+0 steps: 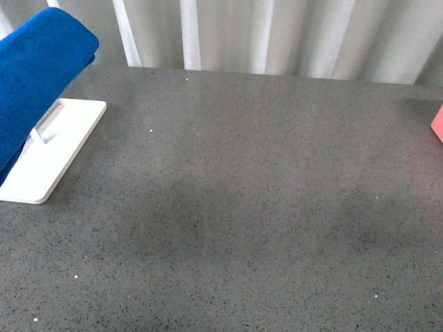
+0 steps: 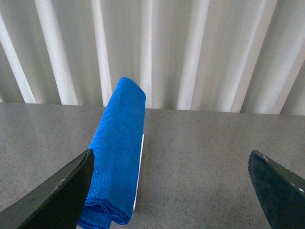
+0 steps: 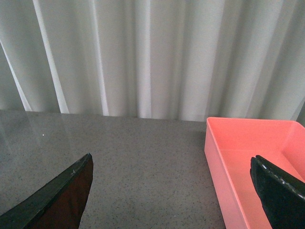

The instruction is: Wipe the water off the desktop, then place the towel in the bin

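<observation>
My left pincer (image 2: 170,160) is released, its two dark fingers spread wide with nothing between them. Just ahead of it, nearer my left finger, hangs the bright royal-blue fluffy microfibre towel (image 2: 119,157), folded in layers over a support I mostly cannot see and sloping down onto a small white flat tray (image 1: 48,155) at the left edge of the wide dark-grey speckled stone-like desktop (image 1: 242,194). My right pincer (image 3: 171,160) is also released and empty, with the salmon-pink straight-sided bin (image 3: 217,167) just beside its right finger, well apart from the towel. I judge the step in hand to be fetching the towel. To do it well, I should centre the wide jaws across the rounded top fold and close on every layer, so none slips loose. Then I should lift straight up before drawing away, since the light tray may drag along. I cannot make out any water on the desktop, so the wipe should sweep broadly.
</observation>
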You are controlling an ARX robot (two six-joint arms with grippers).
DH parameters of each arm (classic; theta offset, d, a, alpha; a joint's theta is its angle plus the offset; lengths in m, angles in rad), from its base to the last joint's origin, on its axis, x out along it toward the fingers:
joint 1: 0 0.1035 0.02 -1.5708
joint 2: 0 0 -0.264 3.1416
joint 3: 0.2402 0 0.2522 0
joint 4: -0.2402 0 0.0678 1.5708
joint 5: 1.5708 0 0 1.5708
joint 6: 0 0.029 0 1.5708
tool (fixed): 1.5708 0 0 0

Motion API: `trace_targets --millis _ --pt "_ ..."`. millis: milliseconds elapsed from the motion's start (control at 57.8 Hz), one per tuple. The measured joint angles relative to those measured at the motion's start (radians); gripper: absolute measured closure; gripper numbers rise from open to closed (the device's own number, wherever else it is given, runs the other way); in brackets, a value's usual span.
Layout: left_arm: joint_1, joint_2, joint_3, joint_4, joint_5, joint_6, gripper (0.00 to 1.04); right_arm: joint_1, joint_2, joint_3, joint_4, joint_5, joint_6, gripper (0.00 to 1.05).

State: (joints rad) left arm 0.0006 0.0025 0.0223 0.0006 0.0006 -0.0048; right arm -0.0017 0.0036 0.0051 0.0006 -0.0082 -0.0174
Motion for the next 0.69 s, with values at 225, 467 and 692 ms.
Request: trace_targets --millis 225,467,692 --pt "0.0 0.0 0.0 0.0 0.0 0.0 0.07 0.0 0.0 0.0 0.0 0.0 0.0 0.07" --pt "0.0 0.0 0.0 0.0 0.0 0.0 0.07 0.0 0.0 0.0 0.0 0.0 0.0 0.07" --pt "0.0 0.0 0.0 0.0 0.0 0.0 0.07 0.0 0.0 0.0 0.0 0.0 0.0 0.07"
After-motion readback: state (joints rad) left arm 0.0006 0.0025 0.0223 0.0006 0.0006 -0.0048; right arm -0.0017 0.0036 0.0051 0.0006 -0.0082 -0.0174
